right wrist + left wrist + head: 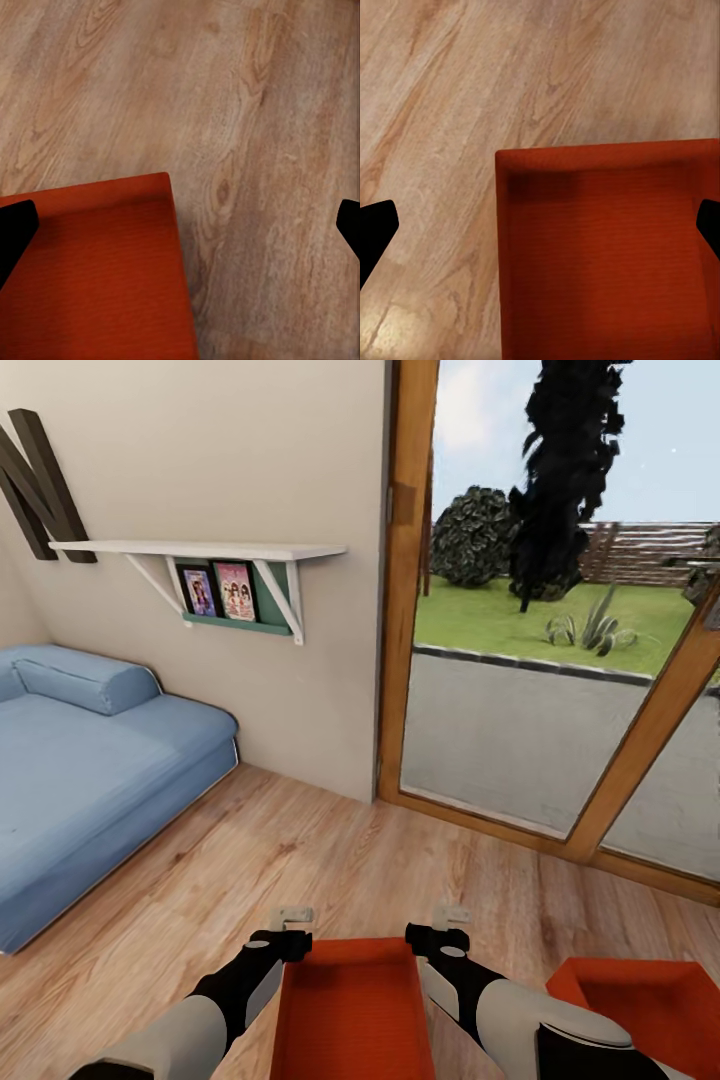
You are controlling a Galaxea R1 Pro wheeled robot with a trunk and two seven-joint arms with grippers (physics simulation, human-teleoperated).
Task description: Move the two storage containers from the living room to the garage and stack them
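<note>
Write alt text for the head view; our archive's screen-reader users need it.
Two orange-red open bins sit on a light wood-plank floor: the nearer bin lies between the robot's left gripper and right gripper, the other bin to the right. A blue sofa stands left, glass doors ahead.

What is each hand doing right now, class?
Left hand: open, straddling the bin's left wall, holding nothing.
Right hand: open, straddling that bin's right wall, holding nothing.

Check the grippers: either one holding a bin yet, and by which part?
Nothing held. The left gripper and right gripper are open, one at each long wall of the near storage container, jaws straddling its walls.
</note>
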